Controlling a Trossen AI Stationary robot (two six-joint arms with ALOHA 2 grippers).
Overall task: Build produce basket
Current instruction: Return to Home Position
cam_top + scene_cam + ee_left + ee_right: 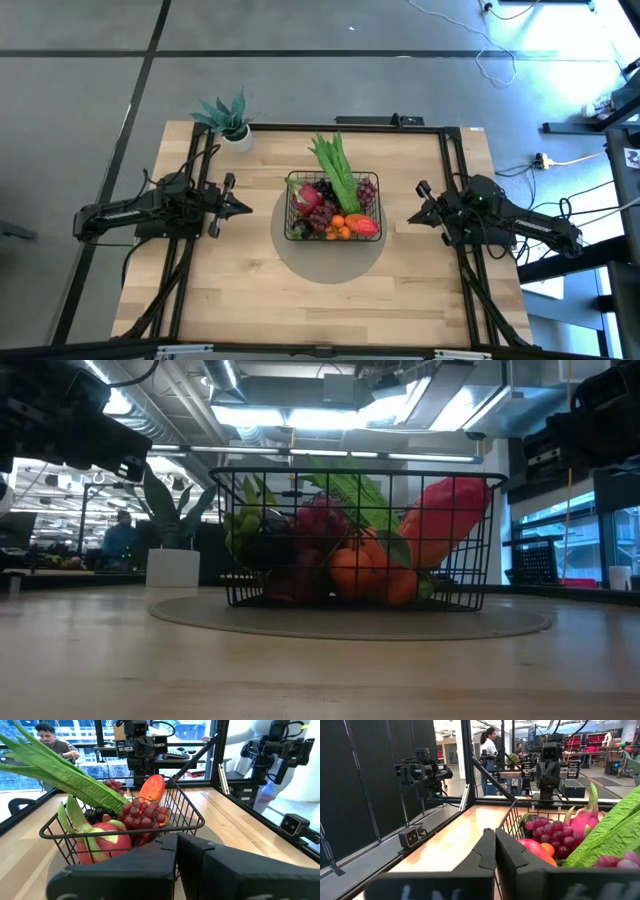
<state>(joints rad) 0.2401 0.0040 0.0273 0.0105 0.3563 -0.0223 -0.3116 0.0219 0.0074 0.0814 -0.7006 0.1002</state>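
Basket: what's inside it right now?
Long green pods, pink dragon fruit, red grapes, small oranges and a red mango fill the basket. The pile hides whatever lies beneath, and the basket floor. The left gripper and right gripper sit beside it.

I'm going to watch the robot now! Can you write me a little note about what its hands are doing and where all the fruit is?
Left gripper: shut, holding nothing, to the left of the basket and apart from it.
Right gripper: shut, holding nothing, to the basket's right, also apart.
The basket sits mid-table on a round grey mat.
Inside it: green pods, dragon fruit, red grapes, oranges, mango.
Done: all the produce in view is in the basket.
Left: probably only parking the arms. The potted plant at the table's back corner is not part of the job.
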